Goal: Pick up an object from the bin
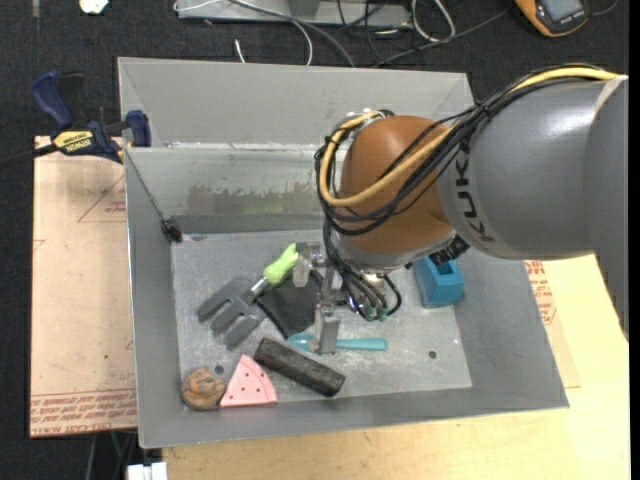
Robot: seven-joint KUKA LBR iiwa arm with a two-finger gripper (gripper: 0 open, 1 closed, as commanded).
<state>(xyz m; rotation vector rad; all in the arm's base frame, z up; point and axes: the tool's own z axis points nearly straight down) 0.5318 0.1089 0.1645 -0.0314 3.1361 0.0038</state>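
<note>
My gripper [327, 330] reaches down under the arm's wrist into the middle of the bin. Its tip meets a slim teal stick [358, 345] lying flat on the floor; whether it grips the stick cannot be told. Just left of the gripper lies a black flat piece [284, 306]. A dark brown bar [299, 366] lies slantwise in front of it. A tool with a light green handle [279, 264] lies at the back left of the gripper.
A grey forked piece [226, 310] lies further left. A pink wedge [248, 383] and a brown rounded lump [203, 388] sit at the front left corner. A blue box [439, 281] stands to the right, partly under the arm.
</note>
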